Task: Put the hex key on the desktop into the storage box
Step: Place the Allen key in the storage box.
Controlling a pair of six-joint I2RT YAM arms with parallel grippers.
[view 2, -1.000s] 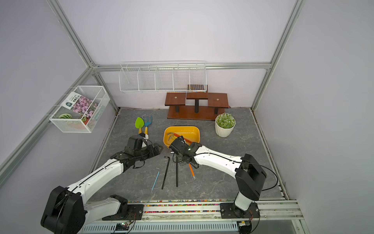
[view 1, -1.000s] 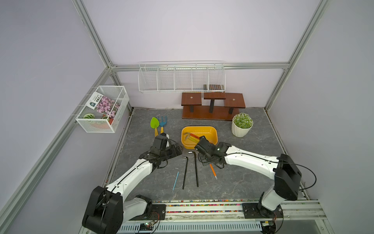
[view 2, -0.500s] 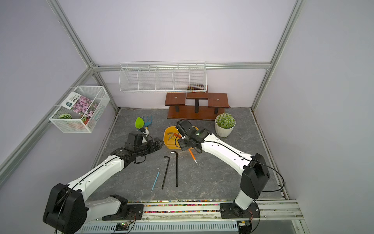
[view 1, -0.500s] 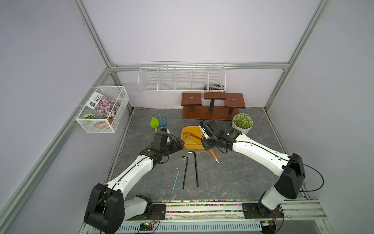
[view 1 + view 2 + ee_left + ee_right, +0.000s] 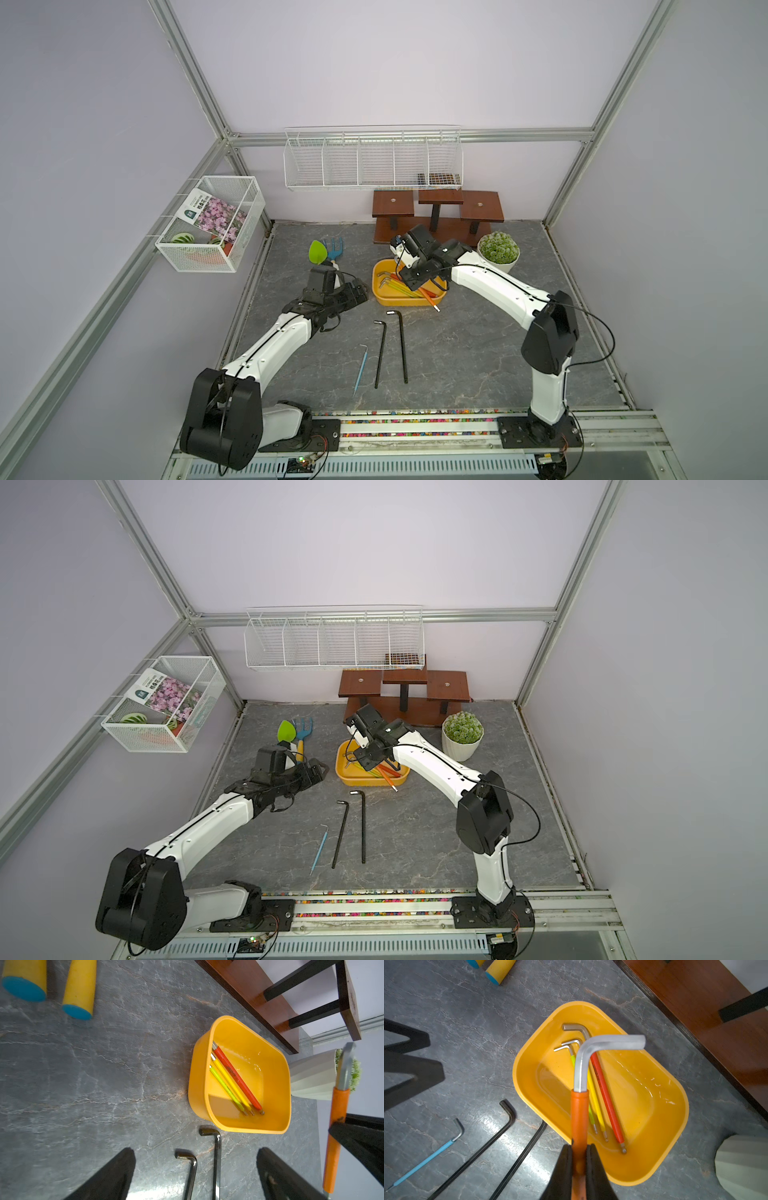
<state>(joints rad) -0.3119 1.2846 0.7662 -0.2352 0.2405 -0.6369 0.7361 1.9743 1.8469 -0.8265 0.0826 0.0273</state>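
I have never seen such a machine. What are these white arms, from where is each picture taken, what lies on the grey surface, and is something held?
These are two robot arms. Two pictures look down on the whole scene; the others come from a camera on each wrist. The right end effector is shut on an orange-sleeved hex key over the yellow storage box, where three coloured hex keys lie. The left end effector is open and empty. On the desktop lie two black hex keys and a thin blue one.

Half the storage box [image 5: 643, 1109] lies bare; wooden stand [image 5: 392, 203] seemingly close behind.
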